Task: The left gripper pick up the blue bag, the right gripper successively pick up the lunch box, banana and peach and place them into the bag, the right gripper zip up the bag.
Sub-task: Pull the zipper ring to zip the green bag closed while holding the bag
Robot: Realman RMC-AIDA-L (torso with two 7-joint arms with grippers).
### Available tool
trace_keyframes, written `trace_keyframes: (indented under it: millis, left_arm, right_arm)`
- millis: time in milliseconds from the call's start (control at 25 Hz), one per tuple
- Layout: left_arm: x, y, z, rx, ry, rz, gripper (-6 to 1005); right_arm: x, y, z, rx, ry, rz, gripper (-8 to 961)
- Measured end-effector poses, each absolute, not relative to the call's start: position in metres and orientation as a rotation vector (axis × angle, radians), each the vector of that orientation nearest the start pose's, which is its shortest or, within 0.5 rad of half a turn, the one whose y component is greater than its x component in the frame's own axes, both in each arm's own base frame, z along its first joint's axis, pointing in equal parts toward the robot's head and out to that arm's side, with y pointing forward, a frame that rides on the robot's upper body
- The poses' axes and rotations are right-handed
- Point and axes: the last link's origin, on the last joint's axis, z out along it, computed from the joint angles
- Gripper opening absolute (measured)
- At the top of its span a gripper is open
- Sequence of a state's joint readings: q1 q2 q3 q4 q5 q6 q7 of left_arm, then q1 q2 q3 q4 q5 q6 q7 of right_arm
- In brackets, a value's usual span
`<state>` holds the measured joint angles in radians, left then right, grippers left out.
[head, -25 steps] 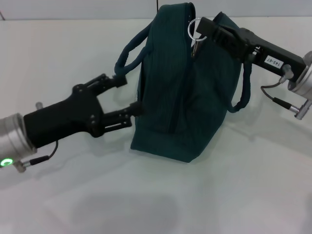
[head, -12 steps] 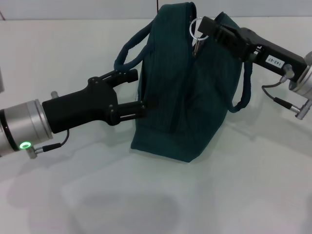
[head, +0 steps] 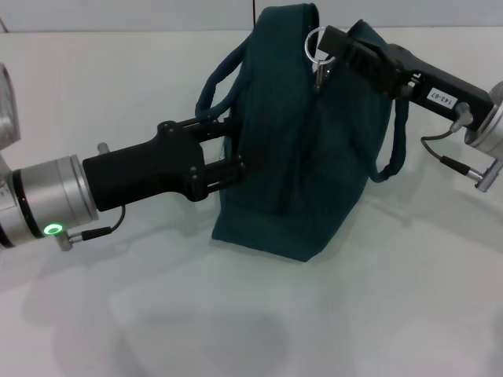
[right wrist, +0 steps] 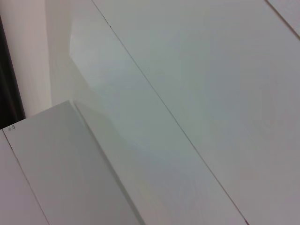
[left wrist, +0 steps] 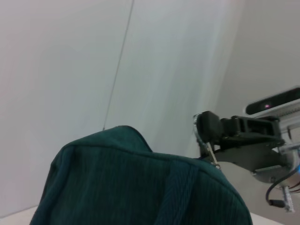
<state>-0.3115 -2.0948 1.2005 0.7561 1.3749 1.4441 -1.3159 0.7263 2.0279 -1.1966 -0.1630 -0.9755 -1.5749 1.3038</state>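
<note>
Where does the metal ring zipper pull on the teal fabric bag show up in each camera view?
Head view: metal ring zipper pull at the teal fabric bag's top, centre-right, at the right gripper.
Left wrist view: pull at middle right.
Right wrist view: not in it.
Shared landmark: the black right gripper.

A small white label [head: 442,99] is seen on the right gripper's [head: 324,49] black body. Its printed digits are not reliably legible.

We see a bare test room or lab: a plain white tabletop [head: 236,330], blank pale wall panels [right wrist: 197,70], and our black robot arms working there.
</note>
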Motion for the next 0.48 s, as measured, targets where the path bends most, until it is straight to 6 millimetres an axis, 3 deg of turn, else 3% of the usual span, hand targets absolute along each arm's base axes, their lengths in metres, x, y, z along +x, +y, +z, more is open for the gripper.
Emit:
trace_keyframes:
  millis: [480]
  left_arm:
    - [-0.2298, 0.3028, -0.0255, -2.612, -0.517, -1.09, 383]
  right_arm:
    - [0.1809, 0.3584, -0.0203, -2.445, 0.817, 1.539, 5]
